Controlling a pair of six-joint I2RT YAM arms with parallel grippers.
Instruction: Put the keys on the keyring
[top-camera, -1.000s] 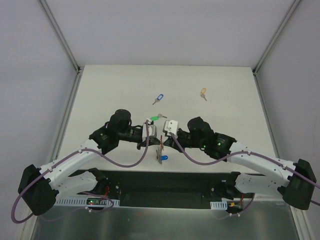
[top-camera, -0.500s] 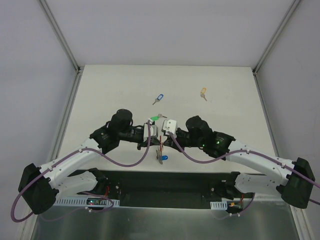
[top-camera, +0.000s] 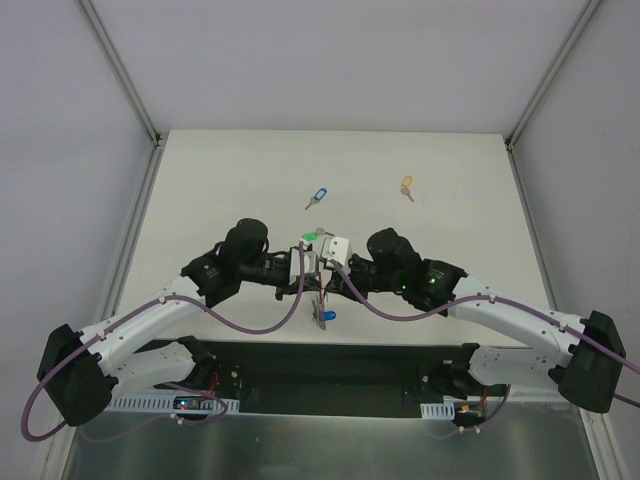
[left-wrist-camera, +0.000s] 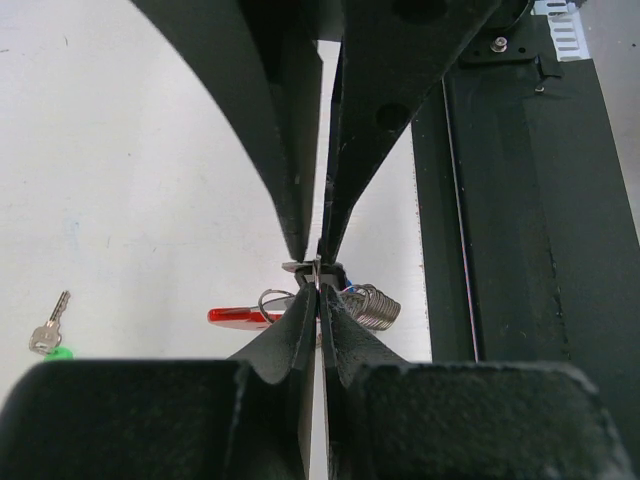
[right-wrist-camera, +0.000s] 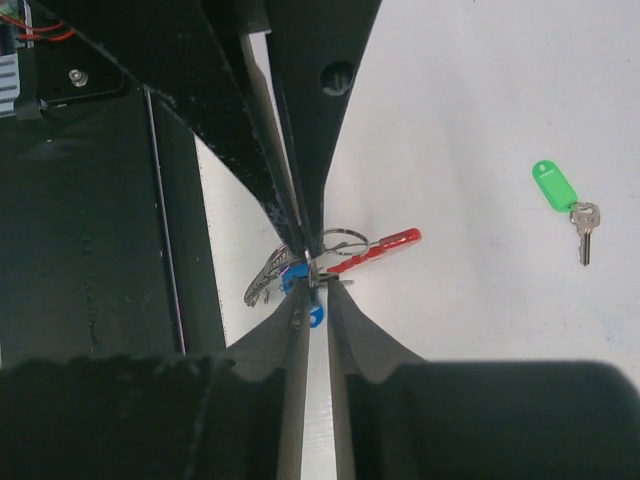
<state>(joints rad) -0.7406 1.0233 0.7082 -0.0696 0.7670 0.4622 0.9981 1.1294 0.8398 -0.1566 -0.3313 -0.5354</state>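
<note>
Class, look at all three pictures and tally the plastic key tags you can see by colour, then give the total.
Blue tags: 2
Green tags: 1
Yellow tags: 1
Red tags: 1
Total: 5 tags in view

High overview, two close wrist views, all meeting at the keyring (top-camera: 320, 298).
The top camera sits high over the near edge of the table (top-camera: 450, 200) and looks down and forward to its far edge, taking in the whole surface. Each wrist camera rides close behind its own fingers, the left gripper (left-wrist-camera: 318, 300) and the right gripper (right-wrist-camera: 316, 290), and they face the keyring from opposite sides. All three views share the keyring and the green-tagged key (top-camera: 308, 238).
</note>
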